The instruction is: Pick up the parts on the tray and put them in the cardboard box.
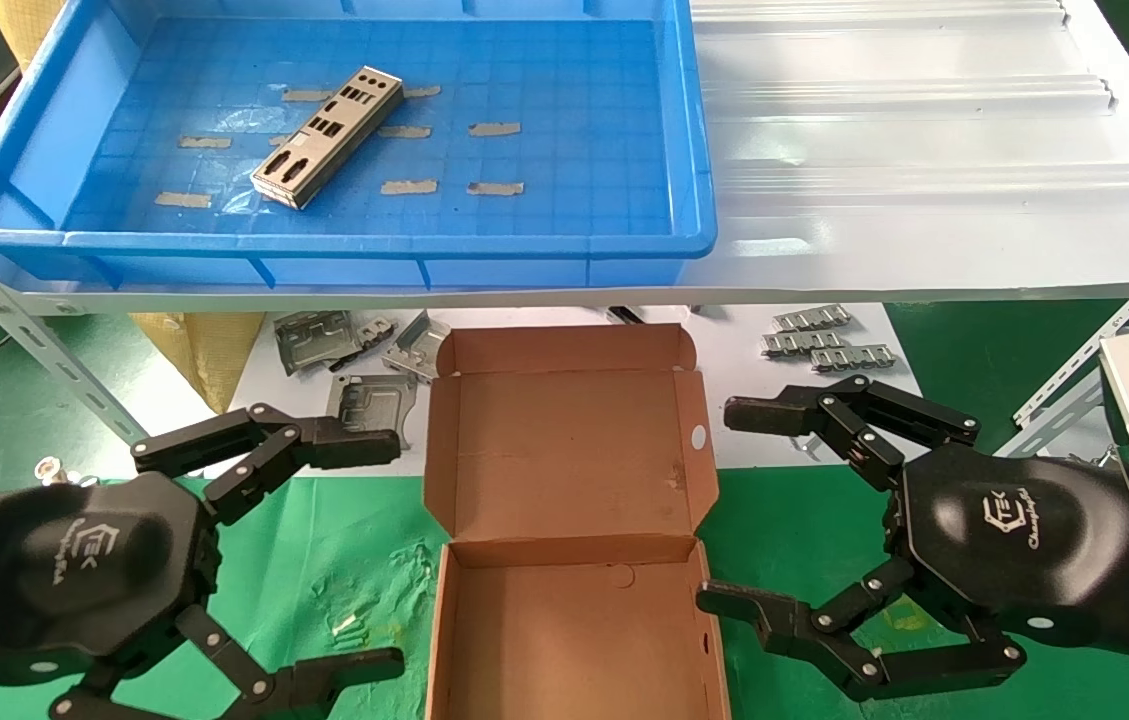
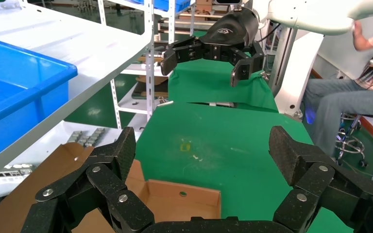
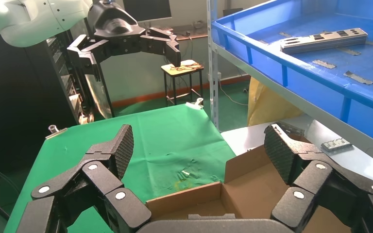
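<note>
One long silver plate (image 1: 328, 136) with cut-outs lies at a slant in the blue tray (image 1: 14, 150) on the upper shelf; it also shows in the right wrist view (image 3: 323, 40). The brown cardboard box (image 1: 574, 620) stands open and empty on the green cloth between my arms, lid (image 1: 564, 450) folded back. My left gripper (image 1: 379, 555) is open and empty to the left of the box. My right gripper (image 1: 734, 510) is open and empty to its right. Both hang low, well below the tray.
The white shelf sheet (image 1: 924, 150) lies right of the tray. Below it on a white board lie grey stamped brackets (image 1: 344, 345) and small ridged strips (image 1: 824, 340). Angled shelf struts (image 1: 34, 340) stand at both sides. A seated person (image 2: 349, 97) is beyond the right arm.
</note>
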`<state>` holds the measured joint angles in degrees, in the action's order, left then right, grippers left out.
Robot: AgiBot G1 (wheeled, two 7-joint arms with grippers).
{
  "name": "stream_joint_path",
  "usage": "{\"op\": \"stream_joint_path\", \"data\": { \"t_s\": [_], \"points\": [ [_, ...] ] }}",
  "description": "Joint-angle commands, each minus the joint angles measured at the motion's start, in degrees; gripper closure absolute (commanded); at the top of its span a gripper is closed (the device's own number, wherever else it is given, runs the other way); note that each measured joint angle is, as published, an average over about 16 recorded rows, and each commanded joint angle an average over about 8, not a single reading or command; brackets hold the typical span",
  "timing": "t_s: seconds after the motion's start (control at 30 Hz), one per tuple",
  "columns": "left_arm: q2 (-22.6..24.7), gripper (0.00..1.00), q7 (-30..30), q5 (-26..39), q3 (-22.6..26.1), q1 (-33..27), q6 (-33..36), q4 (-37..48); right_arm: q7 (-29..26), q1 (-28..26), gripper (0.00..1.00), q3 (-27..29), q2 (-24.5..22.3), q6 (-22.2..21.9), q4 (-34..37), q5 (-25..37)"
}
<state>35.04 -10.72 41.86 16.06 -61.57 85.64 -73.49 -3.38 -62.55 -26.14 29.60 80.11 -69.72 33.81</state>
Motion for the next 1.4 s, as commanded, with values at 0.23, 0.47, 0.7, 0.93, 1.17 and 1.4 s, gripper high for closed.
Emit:
{"op": "stream_joint_path", "data": {
  "t_s": [0.23,0.47,0.7,0.93,1.17,1.4],
  "points": [
    [0.0,0.0,0.0,0.0,0.0,0.0,0.0,0.0,0.0,0.0,0.0,0.0,0.0,0.0,0.0,0.0],
    [0.0,0.0,0.0,0.0,0.0,0.0,0.0,0.0,0.0,0.0,0.81,0.0,0.0,0.0,0.0,0.0],
    [0.0,0.0,0.0,0.0,0.0,0.0,0.0,0.0,0.0,0.0,1.0,0.0,0.0,0.0,0.0,0.0],
    [0.0,0.0,0.0,0.0,0.0,0.0,0.0,0.0,0.0,0.0,1.0,0.0,0.0,0.0,0.0,0.0],
    [0.0,0.0,0.0,0.0,0.0,0.0,0.0,0.0,0.0,0.0,1.0,0.0,0.0,0.0,0.0,0.0],
    [0.0,0.0,0.0,0.0,0.0,0.0,0.0,0.0,0.0,0.0,1.0,0.0,0.0,0.0,0.0,0.0]
  ]
}}
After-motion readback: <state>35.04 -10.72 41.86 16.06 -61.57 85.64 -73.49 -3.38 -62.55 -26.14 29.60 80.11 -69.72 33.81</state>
